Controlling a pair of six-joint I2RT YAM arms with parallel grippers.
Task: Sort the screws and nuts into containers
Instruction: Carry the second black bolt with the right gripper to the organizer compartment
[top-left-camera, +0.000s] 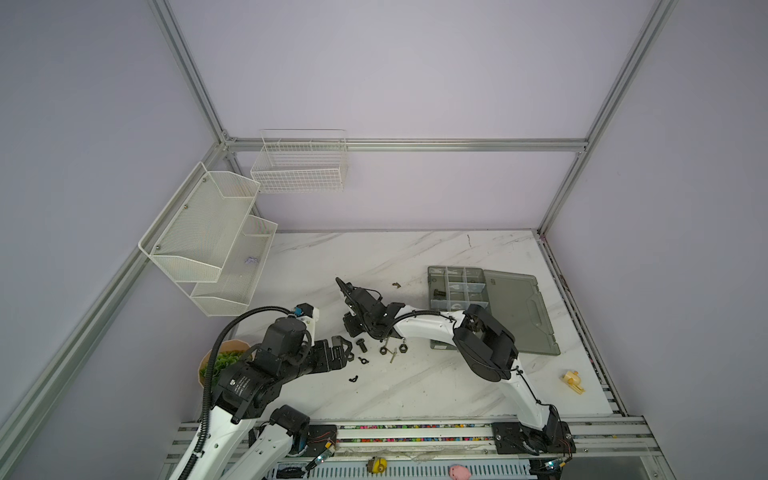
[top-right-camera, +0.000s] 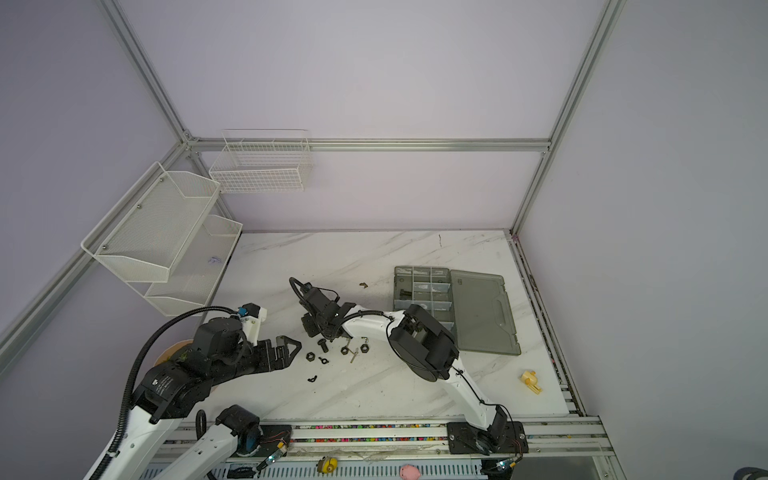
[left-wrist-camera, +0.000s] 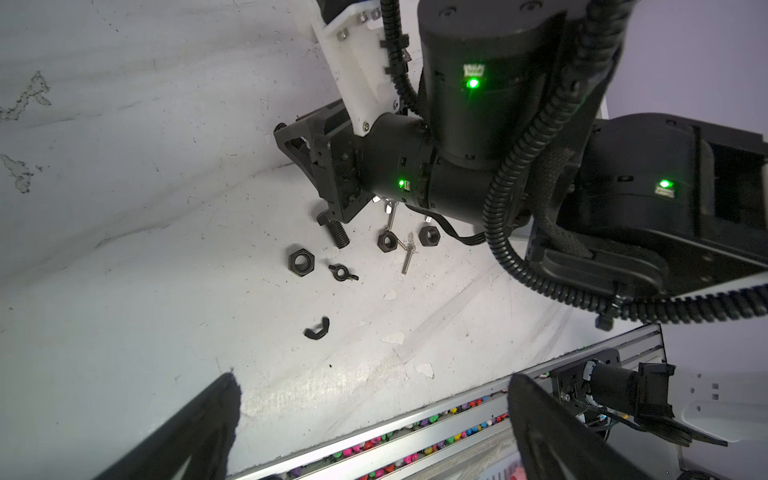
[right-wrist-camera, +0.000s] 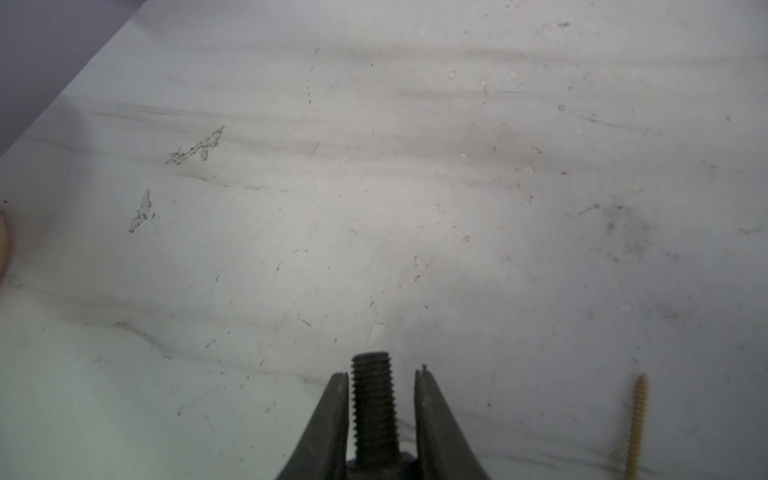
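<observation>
My right gripper (right-wrist-camera: 380, 374) is shut on a black hex bolt (right-wrist-camera: 372, 399), whose threaded shaft sticks out past the fingertips. In both top views this gripper (top-left-camera: 349, 324) hovers left of the loose pile. A second black bolt (top-left-camera: 360, 344) lies on the table, with black hex nuts (top-left-camera: 382, 351) (left-wrist-camera: 301, 262), black wing nuts (top-left-camera: 364, 360) (left-wrist-camera: 316, 330) and a silver screw (left-wrist-camera: 408, 259). A brass screw (right-wrist-camera: 638, 424) lies apart. The grey organizer box (top-left-camera: 457, 276) lies open at the right, with a bolt (top-left-camera: 438, 294) in one compartment. My left gripper (left-wrist-camera: 374, 386) (top-left-camera: 347, 349) is open, just left of the pile.
The organizer's lid (top-left-camera: 519, 311) lies flat to its right. White mesh shelves (top-left-camera: 216, 241) and a wire basket (top-left-camera: 299, 166) hang at the back left. A yellow object (top-left-camera: 573, 380) sits near the right edge, a bowl of greens (top-left-camera: 224, 361) under my left arm.
</observation>
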